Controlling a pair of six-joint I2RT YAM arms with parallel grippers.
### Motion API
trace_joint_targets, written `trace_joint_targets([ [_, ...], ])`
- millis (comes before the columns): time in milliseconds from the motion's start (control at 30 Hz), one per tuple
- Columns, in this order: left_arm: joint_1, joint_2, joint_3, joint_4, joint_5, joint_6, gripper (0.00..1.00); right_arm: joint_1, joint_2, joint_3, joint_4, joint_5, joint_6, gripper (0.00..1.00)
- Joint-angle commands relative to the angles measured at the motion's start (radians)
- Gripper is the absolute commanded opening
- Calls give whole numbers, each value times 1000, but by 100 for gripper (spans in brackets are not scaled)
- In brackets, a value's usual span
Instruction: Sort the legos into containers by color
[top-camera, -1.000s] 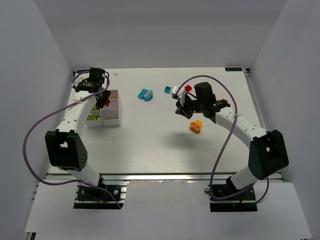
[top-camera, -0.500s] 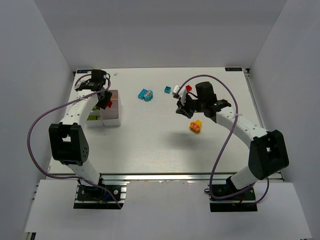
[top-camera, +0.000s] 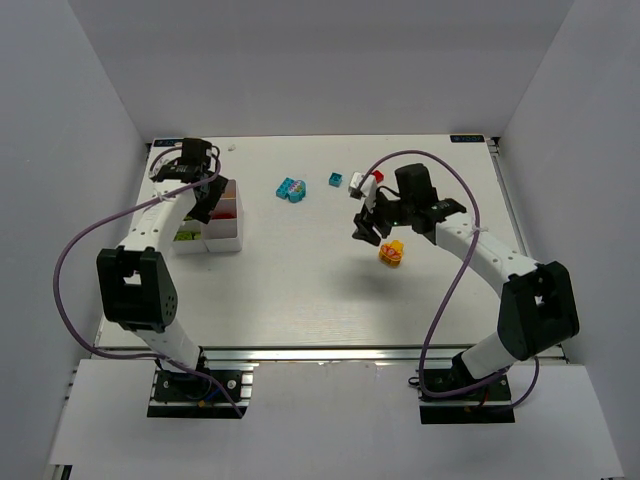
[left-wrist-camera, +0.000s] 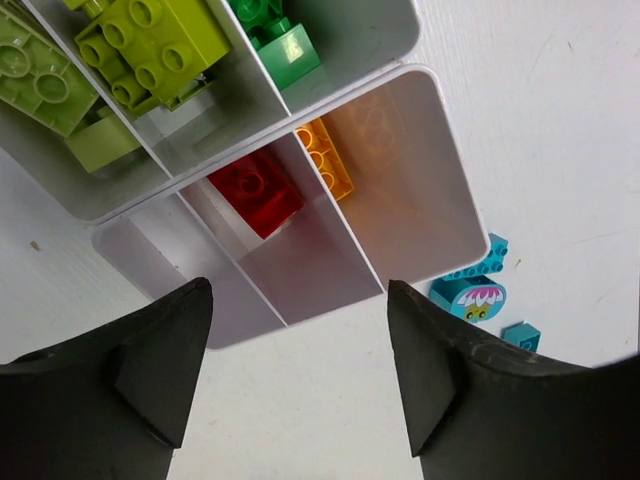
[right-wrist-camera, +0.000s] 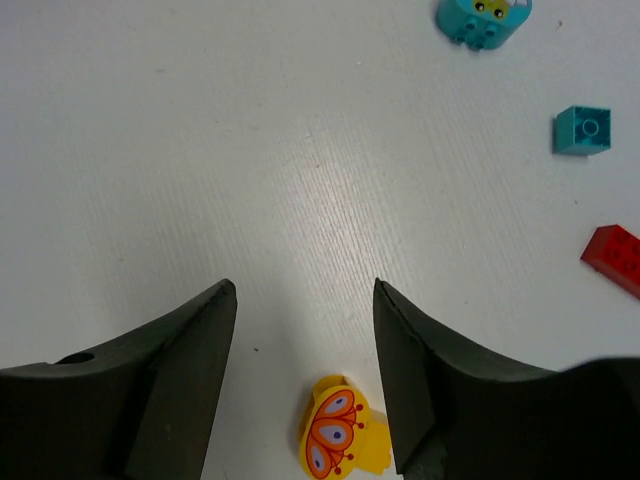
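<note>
The white tray (left-wrist-camera: 420, 215) holds lime bricks (left-wrist-camera: 150, 45), a green brick (left-wrist-camera: 285, 50), an orange brick (left-wrist-camera: 328, 160) and a red brick (left-wrist-camera: 255, 190) in separate compartments. My left gripper (left-wrist-camera: 298, 290) hangs open above the tray's (top-camera: 222, 240) edge, nothing between its fingers; from above it (top-camera: 207, 200) is over the red compartment. My right gripper (right-wrist-camera: 303, 285) stands open over bare table, just beyond a yellow butterfly brick (right-wrist-camera: 340, 440). That brick (top-camera: 391, 252) lies mid-table near the right gripper (top-camera: 366, 226).
A cyan flower brick (top-camera: 291, 188), a small cyan brick (top-camera: 334, 180) and a red brick (top-camera: 376, 177) lie along the far part of the table. The right wrist view shows the small cyan brick (right-wrist-camera: 582, 130) and red brick (right-wrist-camera: 615, 258).
Both grippers have opened. The red brick that the left gripper held now lies in a tray compartment. The right gripper has shifted a little nearer the yellow brick.
</note>
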Motion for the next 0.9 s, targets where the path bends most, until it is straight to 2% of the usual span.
trace_joint_targets([
  [0, 4, -84, -13, 31, 20, 49, 78, -31, -19, 38, -62, -12, -13, 63],
  [100, 5, -165, -70, 158, 149, 214, 62, -57, 30, 79, -183, 47, 9, 62],
  [133, 4, -198, -155, 283, 204, 257, 53, -83, 50, 95, -235, 60, 7, 61],
  [167, 4, -274, -208, 350, 334, 290, 52, -95, 86, 108, -281, 72, 0, 61],
  [200, 4, -310, -258, 417, 402, 331, 53, -124, 102, 127, -365, 81, -25, 61],
  [233, 5, -340, -342, 514, 459, 340, 58, -138, 114, 130, -395, 90, -34, 61],
  [300, -1, -394, -395, 535, 559, 344, 66, -179, 131, 118, -426, 121, -39, 64],
  [400, -33, -452, -484, 559, 614, 350, 75, -212, 128, 98, -461, 127, -66, 79],
  [533, -85, -526, -597, 611, 628, 308, 78, -215, 125, 73, -446, 138, -86, 89],
  [700, -188, -561, -693, 674, 602, 242, 79, -216, 165, 75, -415, 106, -42, 89],
  [867, -257, -540, -704, 732, 577, 204, 80, -213, 217, 82, -355, 147, 6, 89],
])
